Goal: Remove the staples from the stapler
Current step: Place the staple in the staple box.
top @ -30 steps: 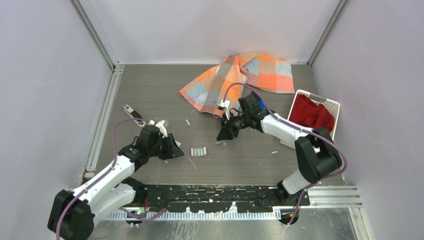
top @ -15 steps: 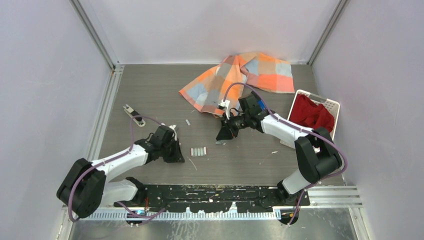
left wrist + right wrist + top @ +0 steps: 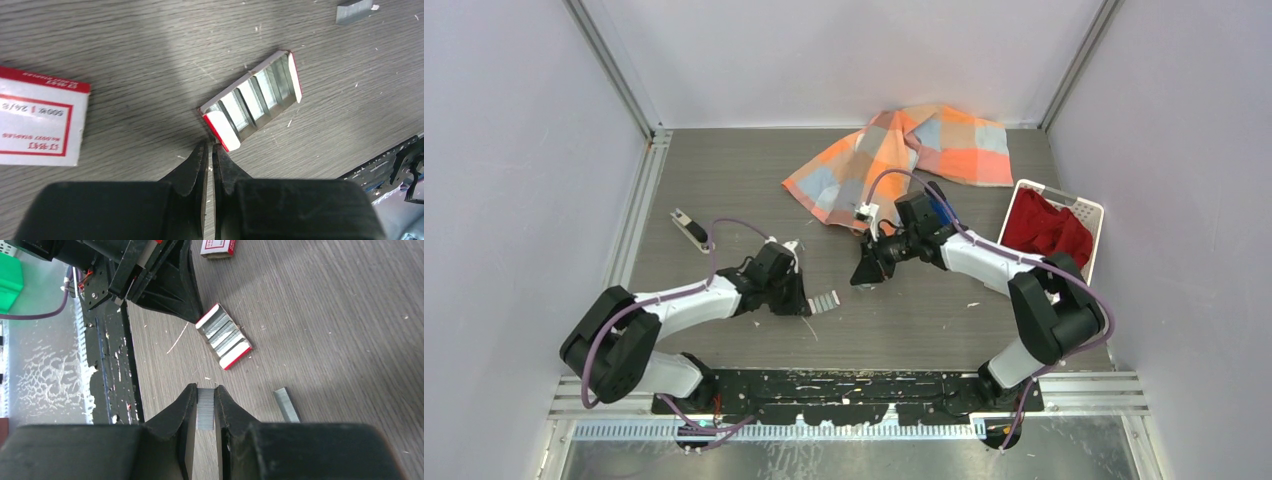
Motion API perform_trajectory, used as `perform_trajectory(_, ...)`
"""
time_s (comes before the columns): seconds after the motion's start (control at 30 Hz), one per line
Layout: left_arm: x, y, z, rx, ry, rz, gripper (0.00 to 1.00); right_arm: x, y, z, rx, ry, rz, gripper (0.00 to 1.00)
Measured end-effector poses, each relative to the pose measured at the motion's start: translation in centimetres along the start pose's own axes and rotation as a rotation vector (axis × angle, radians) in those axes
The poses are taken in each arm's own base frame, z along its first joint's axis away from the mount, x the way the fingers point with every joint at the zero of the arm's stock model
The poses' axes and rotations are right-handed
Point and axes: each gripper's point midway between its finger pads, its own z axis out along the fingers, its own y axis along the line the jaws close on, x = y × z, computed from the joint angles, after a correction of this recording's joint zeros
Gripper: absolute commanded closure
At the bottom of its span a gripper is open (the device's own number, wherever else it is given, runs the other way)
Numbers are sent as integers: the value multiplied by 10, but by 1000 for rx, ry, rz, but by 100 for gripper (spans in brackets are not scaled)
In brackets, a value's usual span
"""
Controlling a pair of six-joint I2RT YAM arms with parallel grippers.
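Top external view, against a second before: swung left gripper point(image 3: 799, 303) rightward to the red-edged cardboard tray point(image 3: 252, 100) of ribbed silver rows, pressed its jaws together, empty. Kept right gripper point(image 3: 205, 390) pinched on flat grey staples point(image 3: 205, 409). Found stapler point(image 3: 689, 227) lying far left on woodgrain table point(image 3: 724, 170), well apart from both

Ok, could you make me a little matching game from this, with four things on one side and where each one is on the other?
Things:
1. checked cloth
2. red cloth
3. staple strip
4. open staple tray

Places:
A. pinched in the right gripper
B. right at the tips of the shut left gripper
C. in the white basket
D. spread at the back of the table

Pairs: 1-D, 2-C, 3-A, 4-B.
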Motion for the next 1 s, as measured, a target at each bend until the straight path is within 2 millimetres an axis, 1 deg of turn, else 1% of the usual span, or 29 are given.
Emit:
perform_trajectory(0.37,-1,-22,12,32,5,42,91,4,3,15,0,-1,56,88)
perform_trajectory(0.5,-2,-24,12,36,1,37,88,8,3,25,23,17,58,88)
perform_trajectory(0.57,-1,-21,9,26,-5,37,86,12,2,30,45,31,57,88)
perform_trajectory(0.67,3,-12,-5,-6,-17,44,85,16,-1,39,90,58,43,88)
perform_trajectory(0.73,1,-10,-21,-16,-46,59,82,15,-3,44,120,74,26,88)
perform_trajectory(0.8,-6,-12,-37,-6,-96,82,74,9,-7,50,156,82,-6,88)
perform_trajectory(0.87,-12,-14,-55,-3,-141,104,67,4,-4,57,170,90,-36,88)
perform_trajectory(0.93,-20,-17,-76,-7,-183,129,63,-2,-4,61,193,93,-69,87)
perform_trajectory(1.0,-33,-24,-100,-11,-224,157,57,-7,-3,67,215,97,-99,87)
